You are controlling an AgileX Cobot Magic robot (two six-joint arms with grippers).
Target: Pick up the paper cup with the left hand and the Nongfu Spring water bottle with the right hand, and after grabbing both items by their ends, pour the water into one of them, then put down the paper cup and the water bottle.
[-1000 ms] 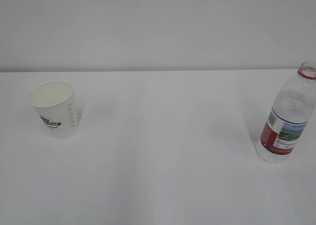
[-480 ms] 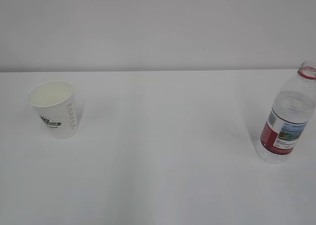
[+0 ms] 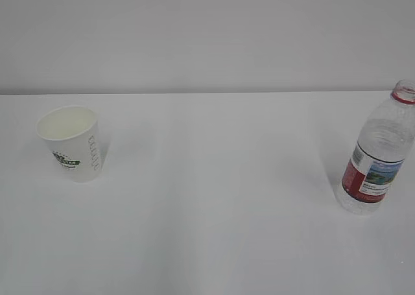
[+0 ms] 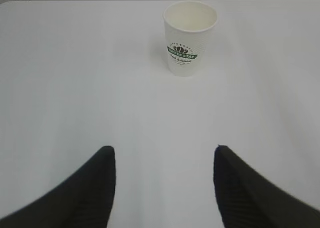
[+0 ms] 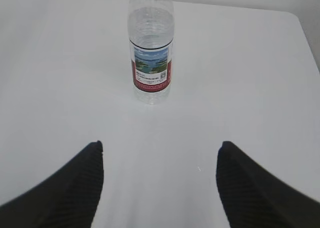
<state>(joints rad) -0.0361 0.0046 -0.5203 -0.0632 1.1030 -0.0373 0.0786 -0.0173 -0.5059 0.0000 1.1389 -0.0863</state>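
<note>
Both hands waiting with jaws spread wide and empty, paper cup (image 3: 69, 142) standing upright at tabletop (image 3: 214, 198) left, Nongfu Spring water bottle (image 3: 379, 153) upright far right; each approach probably wanting straight centring, closing gently to avoid crushing the cup.

One paper cup (image 3: 70, 142), one water bottle (image 3: 379, 157), one white table (image 3: 214, 204), and two hands: left hand (image 4: 162, 185), right hand (image 5: 160, 180).

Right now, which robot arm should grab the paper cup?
Left. Its open tool faces the upright paper cup almost straight ahead, while the right tool faces the Nongfu Spring water bottle instead.
</note>
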